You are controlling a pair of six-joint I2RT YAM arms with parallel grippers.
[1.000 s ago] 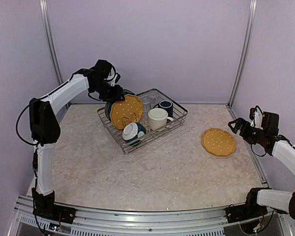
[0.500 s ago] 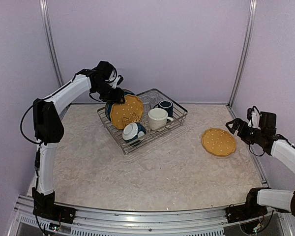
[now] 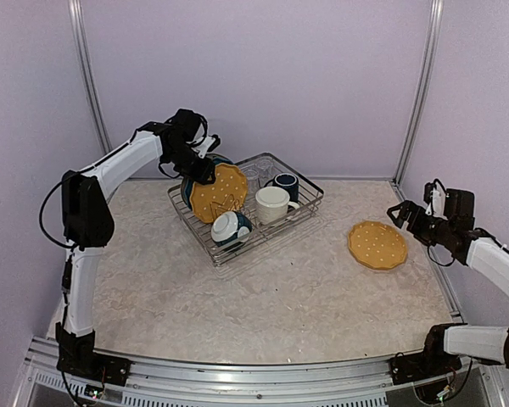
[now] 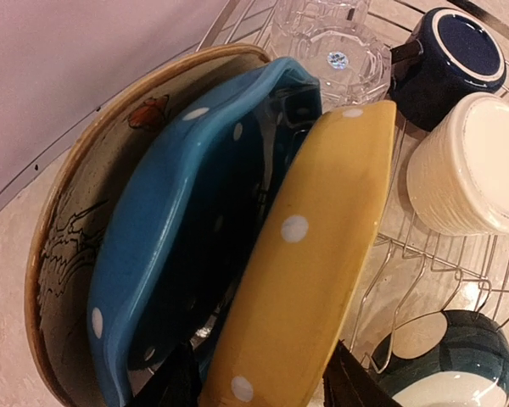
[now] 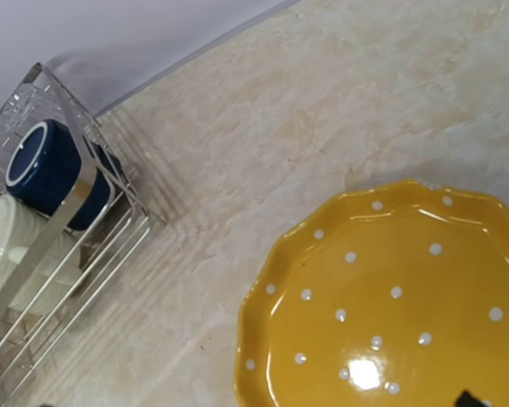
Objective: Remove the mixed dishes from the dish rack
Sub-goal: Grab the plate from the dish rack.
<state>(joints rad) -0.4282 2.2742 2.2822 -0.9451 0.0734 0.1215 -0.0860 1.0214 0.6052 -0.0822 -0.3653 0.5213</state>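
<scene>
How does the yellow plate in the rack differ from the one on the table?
The racked yellow scalloped plate stands on edge in the silver wire dish rack; the tabletop yellow plate lies flat. The left claw straddles the racked plate's rim; nothing touches the tabletop plate. Both are white-dotted.

A robotics lab cell: plain lilac wall panels (image 3: 305,76), bare aluminium frame posts (image 3: 418,102), a beige marble-look worktop (image 3: 263,297) on aluminium rails (image 3: 237,373).

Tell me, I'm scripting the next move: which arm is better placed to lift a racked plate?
Left: the left gripper straddles the upright yellow plate in the dish rack; the right gripper hangs open beside the unloaded plate.
</scene>
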